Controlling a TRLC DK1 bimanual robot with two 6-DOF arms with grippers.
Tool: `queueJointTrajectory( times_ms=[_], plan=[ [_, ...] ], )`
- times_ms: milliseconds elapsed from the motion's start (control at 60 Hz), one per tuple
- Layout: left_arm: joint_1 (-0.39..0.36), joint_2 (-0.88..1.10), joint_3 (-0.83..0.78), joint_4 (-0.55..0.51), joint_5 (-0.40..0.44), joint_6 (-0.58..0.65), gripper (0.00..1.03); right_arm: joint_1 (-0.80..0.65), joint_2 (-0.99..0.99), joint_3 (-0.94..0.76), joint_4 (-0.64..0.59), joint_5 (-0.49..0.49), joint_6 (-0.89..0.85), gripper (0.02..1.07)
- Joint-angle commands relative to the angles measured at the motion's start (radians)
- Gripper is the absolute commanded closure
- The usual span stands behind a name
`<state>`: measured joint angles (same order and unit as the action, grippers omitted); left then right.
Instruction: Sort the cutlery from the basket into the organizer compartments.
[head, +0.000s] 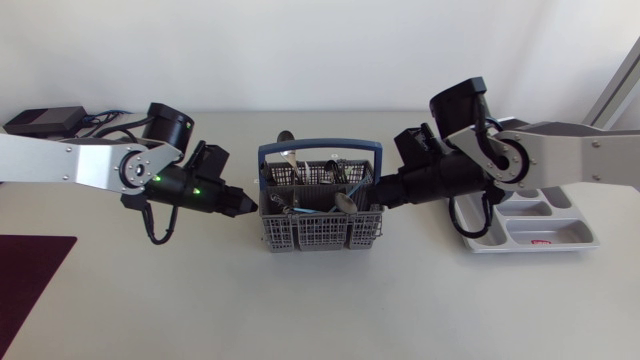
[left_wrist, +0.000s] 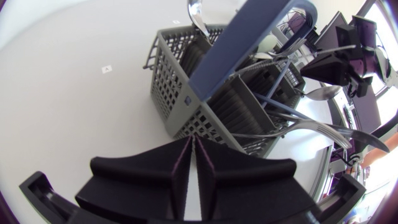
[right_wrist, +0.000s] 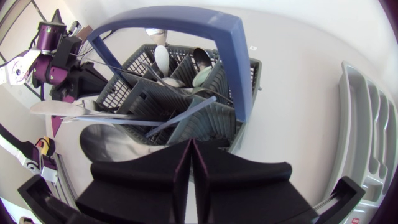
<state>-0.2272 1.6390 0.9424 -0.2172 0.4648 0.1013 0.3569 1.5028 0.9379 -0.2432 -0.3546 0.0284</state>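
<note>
While the blue-handled grey plastic mesh basket (head: 322, 232) stands between the two arms, holding silver metal spoons and forks (head: 345, 200), the matte black left gripper (head: 246, 205) sits just beside its left wall, fingers pressed together on nothing. The matte black right gripper (head: 378, 190), likewise clenched and empty, is at the opposite wall. The grey plastic compartmented organizer (head: 560, 240) lies well to the basket's right, partly under the right arm.

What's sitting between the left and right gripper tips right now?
The grey cutlery basket with its blue handle. The head view shows the left gripper at one side wall and the right gripper at the opposite one.
</note>
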Motion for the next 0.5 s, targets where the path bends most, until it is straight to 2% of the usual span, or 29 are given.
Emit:
queueJointTrajectory(
  times_ms=[0,117,267,383,483],
  plan=[
    [0.032,-0.067,-0.007,-0.021,0.009,0.040,0.83,-0.018,-0.073,-0.036,0.002,0.011,-0.025,0.98],
    [0.051,-0.165,-0.039,-0.022,0.009,0.086,0.70,-0.019,-0.153,-0.079,-0.001,0.048,-0.056,0.95],
    [0.045,-0.320,-0.114,-0.010,0.011,0.192,0.57,-0.019,-0.257,-0.136,-0.015,0.065,-0.107,0.60],
    [0.006,-0.433,-0.171,0.004,-0.008,0.256,0.47,-0.012,-0.335,-0.171,-0.038,0.080,-0.148,0.45],
    [-0.012,-0.490,-0.194,0.004,-0.020,0.307,0.43,-0.010,-0.385,-0.191,-0.059,0.080,-0.174,0.34]
  ],
)
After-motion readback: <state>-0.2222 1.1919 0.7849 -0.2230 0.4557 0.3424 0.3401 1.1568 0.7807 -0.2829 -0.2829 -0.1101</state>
